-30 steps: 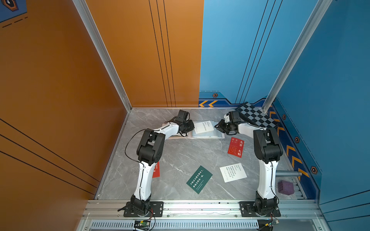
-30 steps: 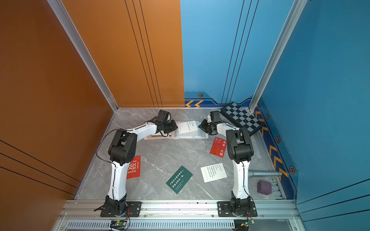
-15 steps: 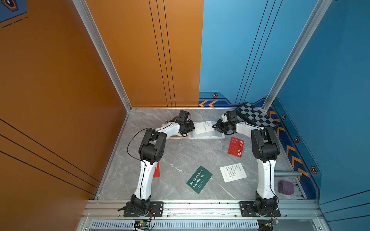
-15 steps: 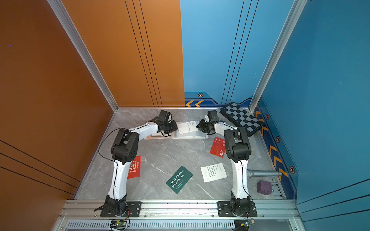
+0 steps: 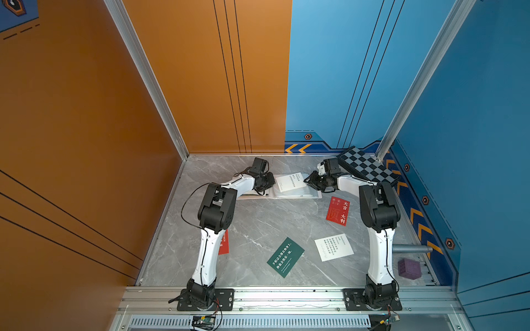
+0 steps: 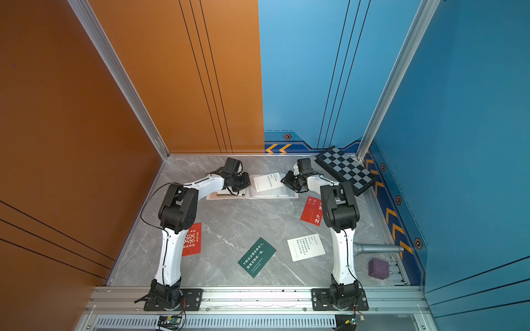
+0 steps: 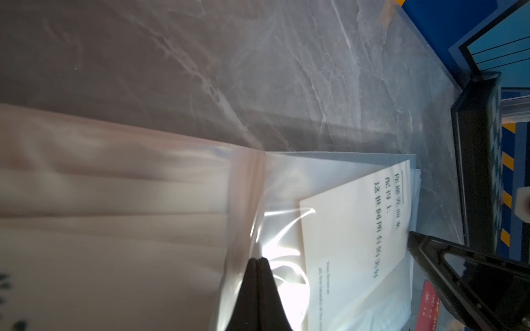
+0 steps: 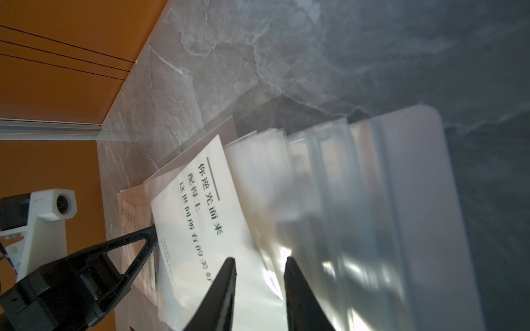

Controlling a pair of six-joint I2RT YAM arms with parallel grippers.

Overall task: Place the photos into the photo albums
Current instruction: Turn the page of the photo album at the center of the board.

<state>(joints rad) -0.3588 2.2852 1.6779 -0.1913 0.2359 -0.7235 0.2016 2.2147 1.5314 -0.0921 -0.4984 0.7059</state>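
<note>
the grey marble table fills the lower middle of both top views. the checkered board sits at its upper right corner. the open photo album lies at upper centre, with a white card across its clear sleeves. lower down lie a red card, a lower white card, a green card and a left red card. the left gripper is closed, tips at wrinkled film. the right gripper stands parted, holding nothing.
</note>
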